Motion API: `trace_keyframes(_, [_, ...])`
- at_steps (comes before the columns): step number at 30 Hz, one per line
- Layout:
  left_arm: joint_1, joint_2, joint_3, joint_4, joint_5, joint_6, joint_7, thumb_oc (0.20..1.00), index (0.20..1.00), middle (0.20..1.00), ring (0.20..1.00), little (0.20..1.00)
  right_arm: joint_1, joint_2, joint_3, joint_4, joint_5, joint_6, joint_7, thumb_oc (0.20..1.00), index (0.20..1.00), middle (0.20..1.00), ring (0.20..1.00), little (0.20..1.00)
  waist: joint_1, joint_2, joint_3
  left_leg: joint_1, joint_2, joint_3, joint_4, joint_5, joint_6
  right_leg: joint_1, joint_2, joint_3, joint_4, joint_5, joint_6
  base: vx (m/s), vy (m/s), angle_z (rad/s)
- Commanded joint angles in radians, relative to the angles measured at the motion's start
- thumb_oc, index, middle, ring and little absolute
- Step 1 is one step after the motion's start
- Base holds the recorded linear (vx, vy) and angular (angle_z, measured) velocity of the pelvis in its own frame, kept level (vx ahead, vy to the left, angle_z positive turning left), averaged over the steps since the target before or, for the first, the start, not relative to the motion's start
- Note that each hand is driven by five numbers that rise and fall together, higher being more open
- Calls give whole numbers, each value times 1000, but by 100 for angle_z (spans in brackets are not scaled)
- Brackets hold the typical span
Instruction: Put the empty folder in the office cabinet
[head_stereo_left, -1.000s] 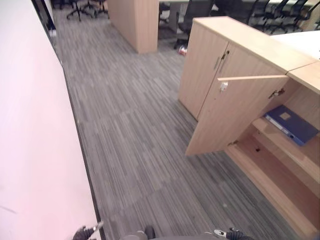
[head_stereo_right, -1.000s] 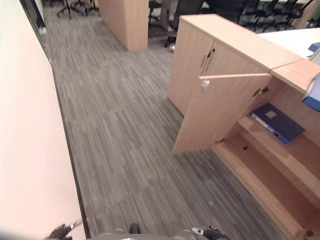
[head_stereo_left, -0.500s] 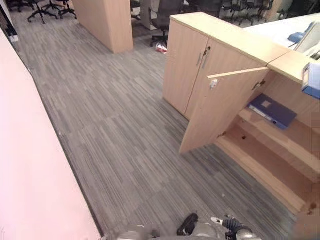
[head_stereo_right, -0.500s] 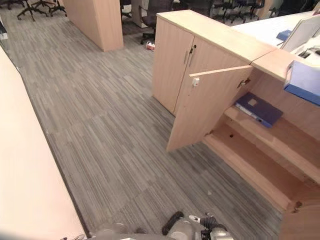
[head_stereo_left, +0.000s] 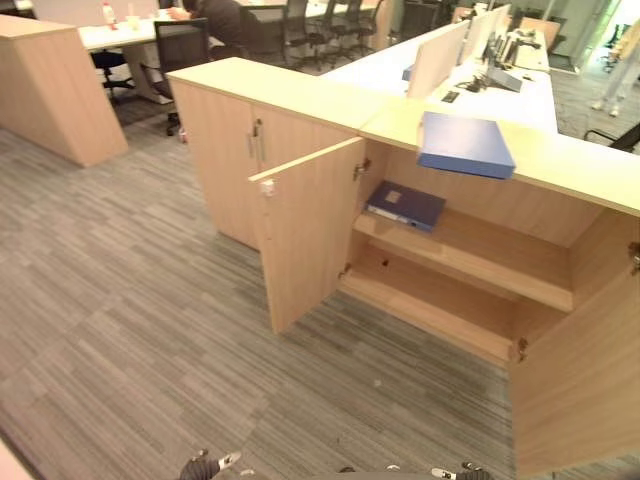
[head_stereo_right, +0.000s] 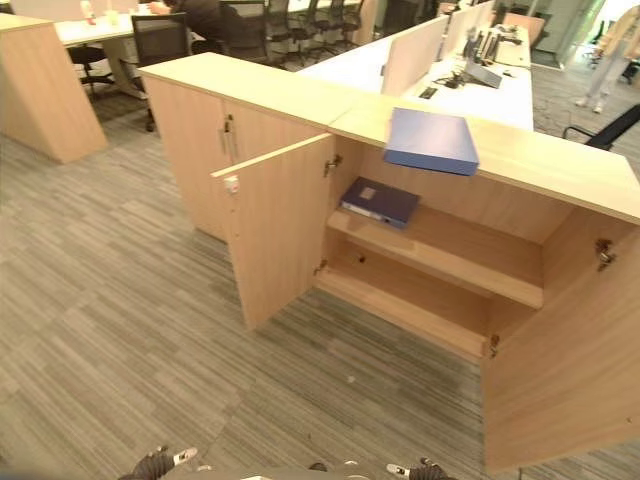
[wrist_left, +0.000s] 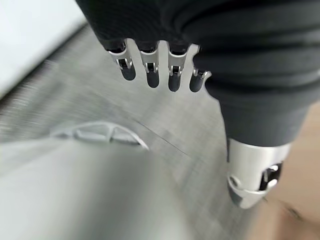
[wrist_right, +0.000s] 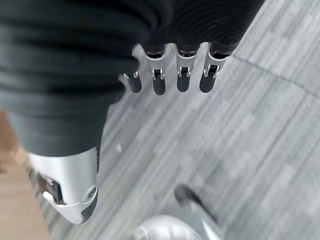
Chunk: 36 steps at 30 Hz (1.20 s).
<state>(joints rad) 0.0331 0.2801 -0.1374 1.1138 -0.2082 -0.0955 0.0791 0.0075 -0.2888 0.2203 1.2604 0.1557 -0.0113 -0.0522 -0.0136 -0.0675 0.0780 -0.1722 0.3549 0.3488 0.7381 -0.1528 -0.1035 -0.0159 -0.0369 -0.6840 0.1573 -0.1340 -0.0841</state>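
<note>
A blue folder (head_stereo_left: 464, 145) lies flat on top of the wooden office cabinet (head_stereo_left: 480, 260), at about 1 o'clock in the head view. It sits near the front edge of the top, right above the open part of the cabinet. No hand touches it.

A second, darker blue folder (head_stereo_left: 405, 205) lies flat inside the cabinet on the upper shelf (head_stereo_left: 480, 250), toward the left end of the shelf. It has a small pale label on its cover. The lower shelf (head_stereo_left: 430, 300) under it is bare wood.

Both doors of this cabinet are swung open. The left door (head_stereo_left: 305, 235) stands out toward the floor at about 10 o'clock from the middle of the view, with a small white lock part near its top corner. The right door (head_stereo_left: 580, 380) stands open at about 4 o'clock.

Just beside the open cabinet, at 11 o'clock, is another cabinet (head_stereo_left: 235, 150) with both doors closed.

The floor is grey striped carpet (head_stereo_left: 130, 340). Behind the cabinets, at 12 o'clock, are white desks (head_stereo_left: 480, 85) and black office chairs (head_stereo_left: 300, 20).

The left hand (wrist_left: 160, 70) hangs over the carpet with its fingers straight and spread a little, holding nothing. The right hand (wrist_right: 170, 75) looks the same, fingers straight and empty, over the carpet.
</note>
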Motion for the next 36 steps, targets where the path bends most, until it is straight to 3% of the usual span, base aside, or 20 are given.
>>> trace_keyframes(1, [-12,124,-148,-271,112,-59,-78,1000,1000,1000,1000,1000,-88,-82,9,17,-63,-18,2,1000,1000,1000,1000,1000,62,25,99,118,-133,-168,-647,182,-30,95,-76,131,-115,74,153,153,148,-69])
trace_keyframes(2, [-12,124,-148,-271,112,-59,-78,1000,1000,1000,1000,1000,-88,-82,9,17,-63,-18,2,1000,1000,1000,1000,1000,62,25,100,119,-133,-167,-649,183,-30,96,-76,132,-116,74,153,158,124,-137])
trace_keyframes(3, [-19,148,-179,-332,131,-66,-89,1000,1000,1000,1000,1000,-91,-88,21,7,-82,-20,3,1000,1000,1000,1000,1000,72,36,106,88,-139,-242,-729,234,-38,110,-62,173,-120,64,153,84,66,-143])
trace_keyframes(5, [-22,154,-192,-354,133,-67,-93,1000,1000,1000,1000,1000,-92,-92,29,0,-95,-19,1,1000,1000,1000,1000,1000,77,40,110,82,-146,-276,-770,253,-38,117,-57,197,-119,56,154,129,124,-88])
trace_keyframes(6, [-30,166,-218,-419,137,-73,-106,1000,1000,1000,1000,1000,-93,-98,35,-12,-111,-19,3,1000,1000,1000,1000,1000,77,48,117,64,-159,-328,-802,268,-37,126,-53,235,-114,46,156,148,298,-59])
trace_keyframes(8, [-29,180,-258,-521,130,-80,-139,1000,1000,1000,1000,1000,-83,-97,32,-19,-137,-19,9,1000,1000,1000,1000,1000,65,77,92,90,-168,-355,-825,290,-29,123,-45,269,-119,61,168,194,369,-101])
trace_keyframes(10, [-49,196,-315,-598,119,-84,-171,1000,1000,1000,1000,1000,-63,-88,15,-12,-144,-11,13,1000,1000,1000,1000,1000,47,83,53,131,-192,-321,-825,266,-13,137,-71,297,-127,66,184,303,349,-91])
trace_keyframes(11, [-86,150,-405,-607,131,-69,-188,1000,1000,1000,1000,1000,-211,95,110,33,-134,9,-69,1000,1000,1000,1000,1000,69,95,35,142,-210,-323,-825,255,-2,150,-86,288,-133,69,189,227,280,-15])
trace_keyframes(12, [-99,161,-406,-581,162,-72,-165,1000,1000,1000,1000,1000,-170,52,86,41,-140,20,-9,1000,1000,1000,1000,1000,61,94,34,154,-225,-311,-825,247,5,158,-97,289,-130,65,197,242,302,-11])
trace_keyframes(14, [-104,171,-409,-623,130,-86,-180,1000,1000,1000,1000,1000,-133,8,52,55,-145,22,4,1000,1000,1000,1000,1000,49,94,25,185,-253,-289,-825,221,26,164,-122,311,-117,63,215,157,231,-10])
trace_keyframes(21, [-153,214,-481,-715,125,-103,-206,1000,1000,1000,1000,1000,-146,23,48,47,-152,25,4,1000,1000,1000,1000,1000,28,81,15,223,-332,-217,-825,160,94,117,-190,388,-58,93,268,101,226,-17])
trace_keyframes(25, [-154,217,-471,-728,120,-103,-203,1000,1000,1000,1000,1000,-146,37,54,35,-149,25,9,1000,1000,1000,1000,1000,29,74,17,234,-349,-193,-825,143,111,99,-209,393,-36,110,284,37,101,-30])
trace_keyframes(30, [-146,223,-425,-765,101,-90,-187,1000,1000,1000,1000,1000,-135,55,47,35,-141,27,15,1000,1000,1000,1000,1000,38,64,29,258,-369,-165,-825,123,133,85,-252,354,17,152,303,29,90,-24])
trace_keyframes(32, [-156,223,-393,-791,99,-73,-172,1000,1000,1000,1000,1000,-125,67,25,42,-125,30,19,1000,1000,1000,1000,1000,42,57,36,275,-389,-155,-825,108,154,72,-299,309,101,198,316,68,200,-12])
trace_keyframes(33, [-170,227,-394,-810,106,-71,-172,1000,1000,1000,1000,1000,-119,67,16,43,-112,30,23,1000,1000,1000,1000,1000,38,52,37,301,-408,-170,-825,80,162,65,-325,313,185,212,330,91,135,-2])
trace_keyframes(34, [-170,228,-394,-812,106,-70,-172,1000,1000,1000,1000,1000,-119,68,15,43,-112,30,23,1000,1000,1000,1000,1000,39,50,39,303,-410,-170,-825,79,163,64,-328,315,191,209,330,97,164,7])
trace_keyframes(36, [-177,229,-393,-834,104,-59,-173,1000,1000,1000,1000,1000,-106,72,1,42,-90,31,27,1000,1000,1000,1000,1000,29,49,52,345,-434,-176,-825,59,193,26,-366,317,357,279,325,47,222,0])
